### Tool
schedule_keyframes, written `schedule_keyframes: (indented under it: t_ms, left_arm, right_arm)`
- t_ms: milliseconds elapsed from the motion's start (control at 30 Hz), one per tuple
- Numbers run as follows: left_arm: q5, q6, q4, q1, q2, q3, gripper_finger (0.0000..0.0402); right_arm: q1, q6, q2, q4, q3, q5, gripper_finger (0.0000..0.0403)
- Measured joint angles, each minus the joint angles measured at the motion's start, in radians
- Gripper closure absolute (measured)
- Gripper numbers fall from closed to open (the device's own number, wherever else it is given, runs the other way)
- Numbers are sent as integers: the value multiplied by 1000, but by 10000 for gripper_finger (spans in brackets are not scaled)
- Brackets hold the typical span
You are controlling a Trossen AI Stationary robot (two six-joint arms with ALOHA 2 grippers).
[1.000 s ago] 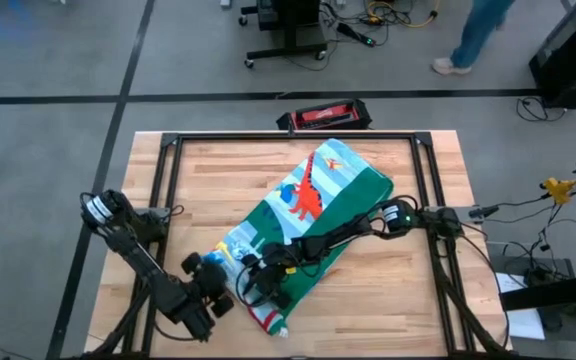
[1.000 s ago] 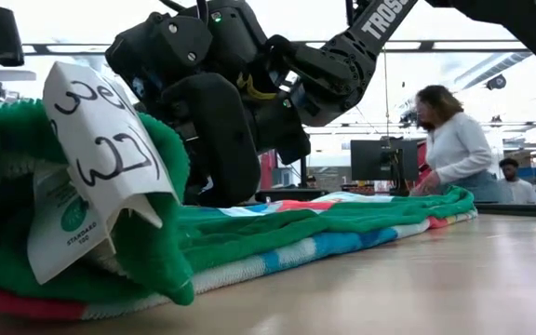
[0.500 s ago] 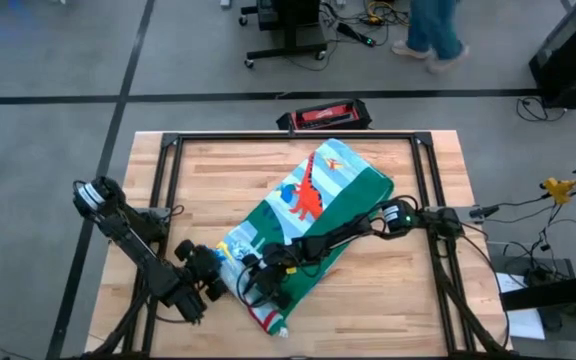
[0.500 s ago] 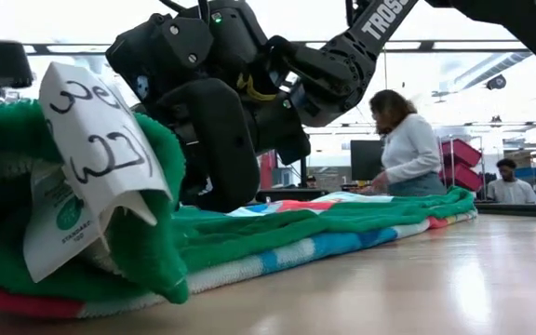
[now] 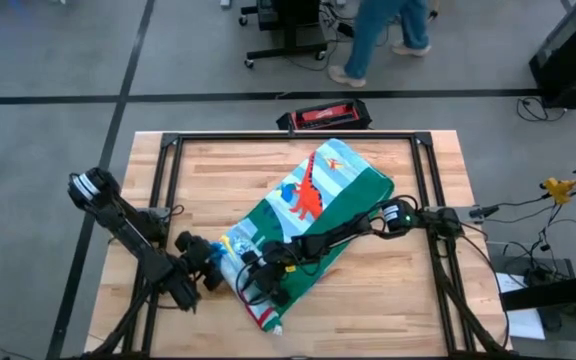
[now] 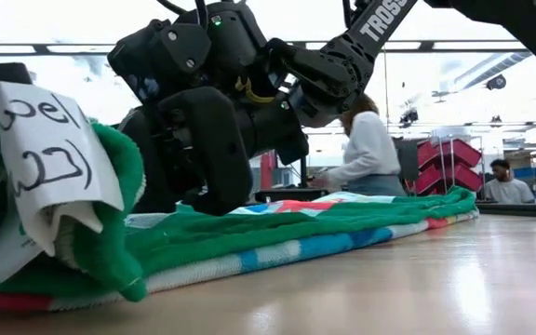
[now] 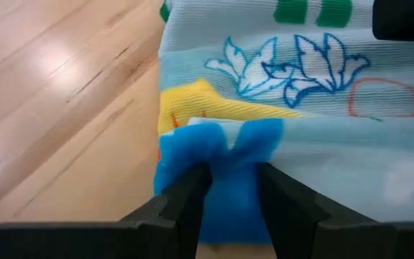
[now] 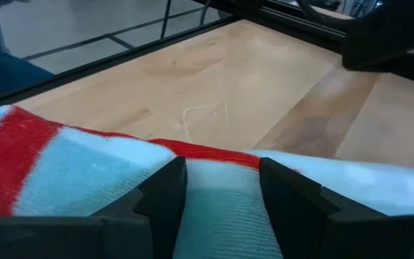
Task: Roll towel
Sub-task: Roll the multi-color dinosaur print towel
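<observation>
Towel [image 5: 308,215] lying folded, slantwise across the worktop [image 5: 208,180]. Left gripper [image 7: 228,191] and right gripper [image 8: 218,187] side by side at its near end, jaws pinching cloth. Probably to curl that edge over evenly, starting the roll.

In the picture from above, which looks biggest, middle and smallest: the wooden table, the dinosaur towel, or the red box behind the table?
1. The wooden table, which fills most of the high view.
2. The towel, lying folded across the table's middle.
3. The red box, sitting on the floor beyond the table, so slightly farther from the camera, but clearly smallest.
</observation>
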Motion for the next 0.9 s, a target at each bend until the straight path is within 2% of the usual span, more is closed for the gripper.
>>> schedule_keyframes:
  t_ms: [233, 533, 900]
  left_arm:
    - [-24, 21, -161, 11, -65, 71, 285]
    - [6, -24, -130, 23, -72, 7, 285]
    - [-4, -81, -104, 25, -41, -91, 285]
  right_arm:
    - [5, 0, 0, -1, -1, -23, 239]
    - [5, 3, 0, 0, -1, -15, 234]
    - [4, 7, 0, 0, -1, -10, 239]
